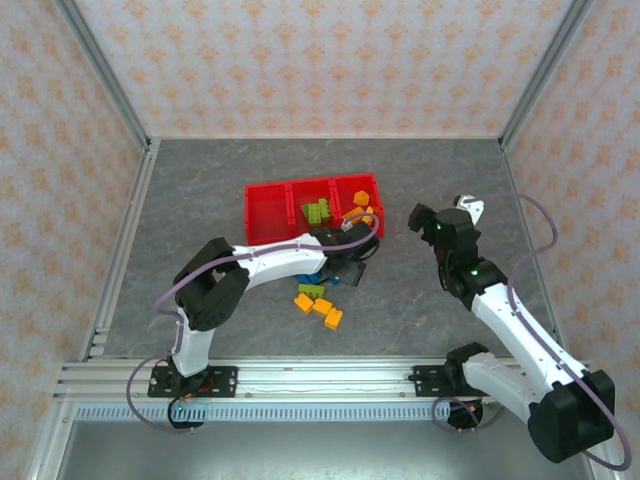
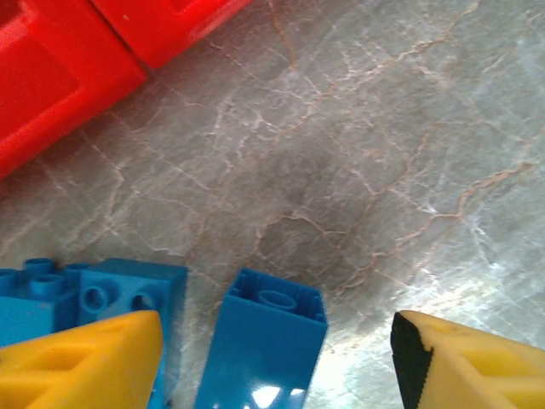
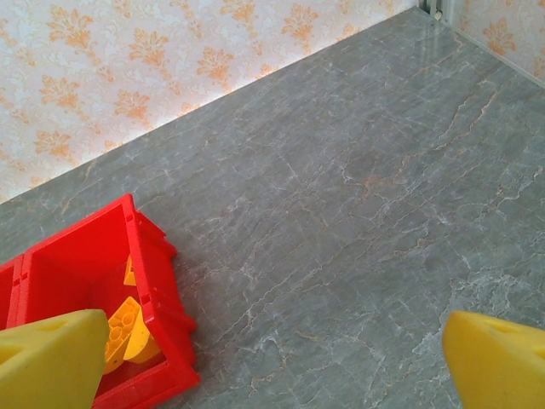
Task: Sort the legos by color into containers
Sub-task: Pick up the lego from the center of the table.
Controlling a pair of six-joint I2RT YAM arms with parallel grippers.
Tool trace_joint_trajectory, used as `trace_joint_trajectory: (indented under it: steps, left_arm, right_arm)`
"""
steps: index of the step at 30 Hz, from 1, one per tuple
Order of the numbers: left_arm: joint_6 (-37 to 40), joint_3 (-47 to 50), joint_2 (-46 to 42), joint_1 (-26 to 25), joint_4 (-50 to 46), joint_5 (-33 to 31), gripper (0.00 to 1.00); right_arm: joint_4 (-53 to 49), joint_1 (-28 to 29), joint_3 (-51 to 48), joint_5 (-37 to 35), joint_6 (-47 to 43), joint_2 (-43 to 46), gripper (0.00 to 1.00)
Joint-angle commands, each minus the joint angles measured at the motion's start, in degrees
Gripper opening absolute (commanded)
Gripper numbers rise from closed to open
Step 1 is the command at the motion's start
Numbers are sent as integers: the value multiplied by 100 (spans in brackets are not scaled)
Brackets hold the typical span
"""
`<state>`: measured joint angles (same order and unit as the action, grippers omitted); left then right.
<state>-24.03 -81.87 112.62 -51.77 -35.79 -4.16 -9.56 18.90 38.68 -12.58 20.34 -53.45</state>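
The containers (image 1: 268, 208) are three red bins in a row at mid-table. Green legos (image 1: 318, 212) lie in the middle bin and orange legos (image 1: 360, 207) in the right bin. In front of the tray, loose orange legos (image 1: 327, 312), a green lego (image 1: 311, 291) and blue legos (image 1: 313, 277) lie on the table. My left gripper (image 2: 277, 324) is low over the table just in front of the tray and open. A blue lego (image 2: 264, 349) sits between its yellow fingers (image 2: 94, 358) with a gap on each side. More blue legos (image 2: 51, 294) lie by the left finger. My right gripper (image 3: 277, 328) hangs open and holds nothing, to the right of the tray (image 3: 157, 256).
Patterned walls and metal frame rails (image 1: 120, 250) enclose the grey table. The left bin of the tray looks bare. Open tabletop lies behind the tray and to the far left and right. The tray's front wall (image 2: 60, 77) is just beyond my left gripper.
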Motion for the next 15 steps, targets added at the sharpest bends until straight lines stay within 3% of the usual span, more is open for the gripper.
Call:
trace_joint_trajectory:
  steps: [1,9,15]
  left_arm:
    - [11,-172,-178,-35,-332,-447,76]
    - [49,-139,-1,-34,-175,-56,62]
    - [14,-145,109,-35,-215,-96,61]
  right_arm:
    - [85,-36,-17,-121,5,-23,100]
    - [83,-40,0,-92,23,-30,100]
    - [50,-39,11,-119,5,-7,100]
